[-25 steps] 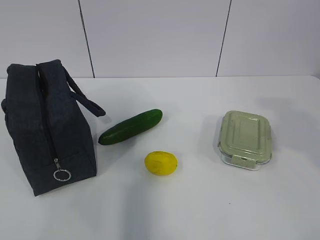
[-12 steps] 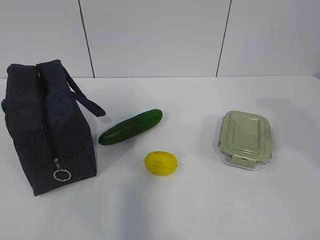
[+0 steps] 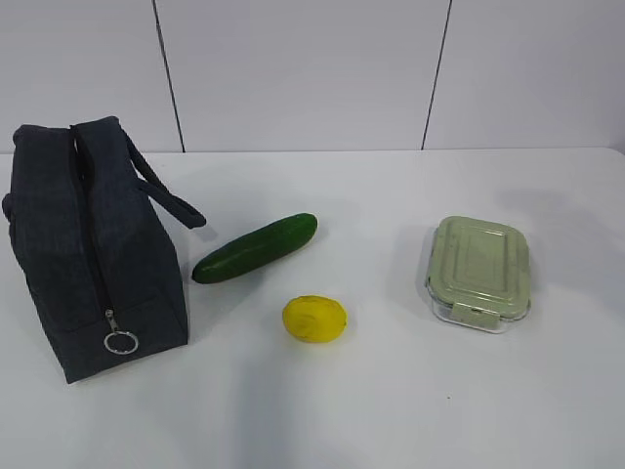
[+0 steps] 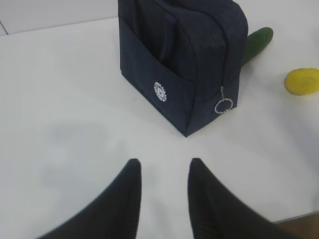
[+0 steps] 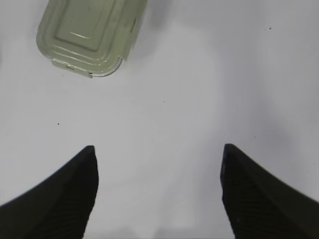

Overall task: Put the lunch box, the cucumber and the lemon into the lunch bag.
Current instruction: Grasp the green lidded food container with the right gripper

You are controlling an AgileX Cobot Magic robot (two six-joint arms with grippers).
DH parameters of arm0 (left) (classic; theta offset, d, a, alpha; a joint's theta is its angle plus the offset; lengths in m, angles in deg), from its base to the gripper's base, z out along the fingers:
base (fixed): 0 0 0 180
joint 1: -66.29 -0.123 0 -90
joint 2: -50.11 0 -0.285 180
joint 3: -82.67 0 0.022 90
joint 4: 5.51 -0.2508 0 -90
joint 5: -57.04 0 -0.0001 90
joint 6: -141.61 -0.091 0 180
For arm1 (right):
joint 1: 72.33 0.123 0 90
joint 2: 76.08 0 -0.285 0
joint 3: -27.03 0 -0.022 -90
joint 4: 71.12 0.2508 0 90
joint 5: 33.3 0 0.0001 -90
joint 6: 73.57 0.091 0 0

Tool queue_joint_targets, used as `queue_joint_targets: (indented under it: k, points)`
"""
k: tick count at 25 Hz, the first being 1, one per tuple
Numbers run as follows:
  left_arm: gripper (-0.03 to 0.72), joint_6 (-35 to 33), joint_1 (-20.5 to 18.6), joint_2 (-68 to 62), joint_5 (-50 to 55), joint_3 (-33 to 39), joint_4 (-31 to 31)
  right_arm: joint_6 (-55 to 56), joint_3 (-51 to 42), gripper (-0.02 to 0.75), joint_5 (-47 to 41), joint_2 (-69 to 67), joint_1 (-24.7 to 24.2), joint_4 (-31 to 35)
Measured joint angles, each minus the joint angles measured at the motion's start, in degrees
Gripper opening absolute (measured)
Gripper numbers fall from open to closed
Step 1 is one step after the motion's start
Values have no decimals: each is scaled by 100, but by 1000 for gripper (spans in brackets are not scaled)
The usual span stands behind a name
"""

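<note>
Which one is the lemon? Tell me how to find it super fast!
Start at the big dark navy lunch bag standing on the left of the white table. Just to its right lies the long green cucumber, and a little nearer the camera than that sits the lemon. It is the only small, bright yellow, oval thing there.

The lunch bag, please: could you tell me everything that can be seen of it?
The lunch bag is a boxy dark navy fabric bag standing upright at the left of the white table. An open zipper runs over its top and down the near end, ending in a silver ring pull. Two strap handles droop over the sides. The left wrist view shows a side pocket with a small round white logo. The cucumber lies close beside it; whether they touch is unclear.
</note>
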Motion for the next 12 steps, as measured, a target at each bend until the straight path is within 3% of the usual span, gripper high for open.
queue_joint_targets:
  k: [12]
  points:
    - [236,0,0,0,-47,0,280,0,10,579,22,-272,0,-30]
